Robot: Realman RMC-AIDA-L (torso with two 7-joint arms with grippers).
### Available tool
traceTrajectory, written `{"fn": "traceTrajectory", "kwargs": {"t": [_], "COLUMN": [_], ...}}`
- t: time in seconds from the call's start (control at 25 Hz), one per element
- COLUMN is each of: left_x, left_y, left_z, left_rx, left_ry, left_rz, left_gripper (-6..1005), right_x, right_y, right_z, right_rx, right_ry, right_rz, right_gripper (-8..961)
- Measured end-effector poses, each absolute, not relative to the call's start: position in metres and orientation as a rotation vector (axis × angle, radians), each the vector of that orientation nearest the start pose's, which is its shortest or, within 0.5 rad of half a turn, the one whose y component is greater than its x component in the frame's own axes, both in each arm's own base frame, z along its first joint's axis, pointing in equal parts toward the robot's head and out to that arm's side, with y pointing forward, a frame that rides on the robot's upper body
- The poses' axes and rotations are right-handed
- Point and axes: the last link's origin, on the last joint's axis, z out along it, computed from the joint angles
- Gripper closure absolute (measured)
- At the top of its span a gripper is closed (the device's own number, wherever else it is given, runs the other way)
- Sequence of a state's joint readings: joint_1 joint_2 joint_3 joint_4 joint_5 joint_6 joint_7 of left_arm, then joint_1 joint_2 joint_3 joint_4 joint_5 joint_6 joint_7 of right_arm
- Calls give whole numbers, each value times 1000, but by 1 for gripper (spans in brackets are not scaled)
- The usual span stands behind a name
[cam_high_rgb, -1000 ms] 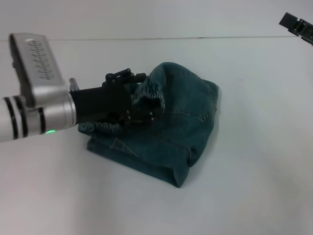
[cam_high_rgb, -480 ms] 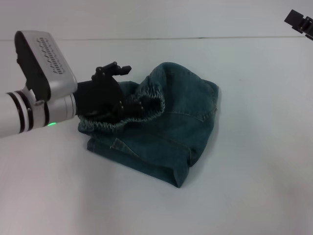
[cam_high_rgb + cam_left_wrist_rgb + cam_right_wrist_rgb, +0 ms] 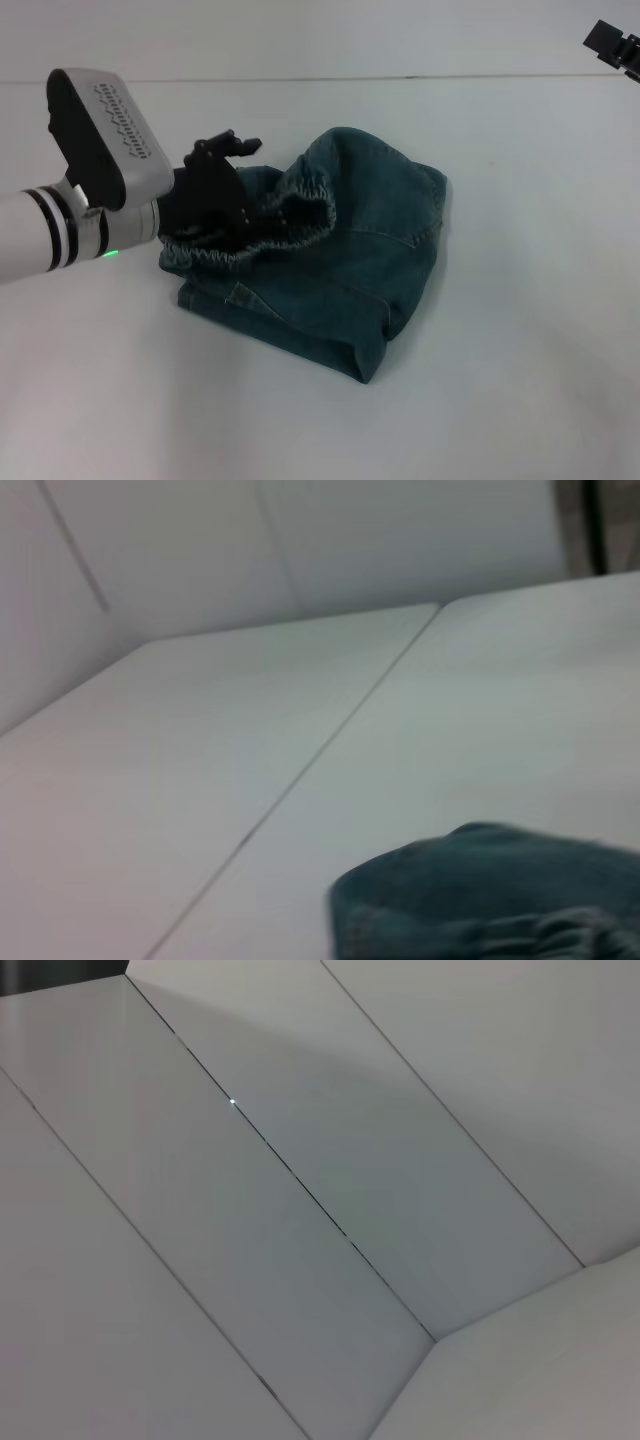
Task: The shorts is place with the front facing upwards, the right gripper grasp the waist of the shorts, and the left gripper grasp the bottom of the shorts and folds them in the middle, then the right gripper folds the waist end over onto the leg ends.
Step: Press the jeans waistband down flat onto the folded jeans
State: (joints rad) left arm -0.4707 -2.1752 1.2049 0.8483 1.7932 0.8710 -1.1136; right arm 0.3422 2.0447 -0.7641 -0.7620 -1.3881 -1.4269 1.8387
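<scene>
The dark blue denim shorts (image 3: 340,250) lie folded in a thick bundle at the middle of the white table. The elastic waistband (image 3: 290,215) is bunched on top at the bundle's left side. My left gripper (image 3: 252,182) sits at the left edge of the bundle, one finger inside the waistband opening, with its black fingers (image 3: 228,146) spread and the waistband's far edge between them. In the left wrist view only an edge of the shorts (image 3: 480,880) shows. My right gripper (image 3: 615,45) is parked at the far right corner, away from the shorts.
The white table (image 3: 520,330) runs all around the bundle, with its far edge against a pale wall (image 3: 300,35). The right wrist view shows only wall panels (image 3: 300,1210).
The left gripper has opened a little wider and drawn back to the left. The waistband has not moved. The right arm has barely moved.
</scene>
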Motion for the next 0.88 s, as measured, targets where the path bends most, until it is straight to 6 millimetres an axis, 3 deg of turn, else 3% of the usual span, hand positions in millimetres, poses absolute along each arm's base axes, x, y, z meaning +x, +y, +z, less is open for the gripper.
{"fn": "traceTrajectory", "kwargs": {"t": [0.6,0.88], "left_x": [-219,-224], "left_y": [417,430], "left_z": [-39,-33], "left_rx": [-2289,-2222], "left_ry": [-96,-103], "left_rz": [-160,-80], "left_gripper": [98,98], "right_x": [281,282], "right_y": [331,328], "right_z": [84,84], "right_rx": [-2036,-2039], "right_ry": [1169,1174], "right_rz": [1345,1351], "right_gripper": [73,72]}}
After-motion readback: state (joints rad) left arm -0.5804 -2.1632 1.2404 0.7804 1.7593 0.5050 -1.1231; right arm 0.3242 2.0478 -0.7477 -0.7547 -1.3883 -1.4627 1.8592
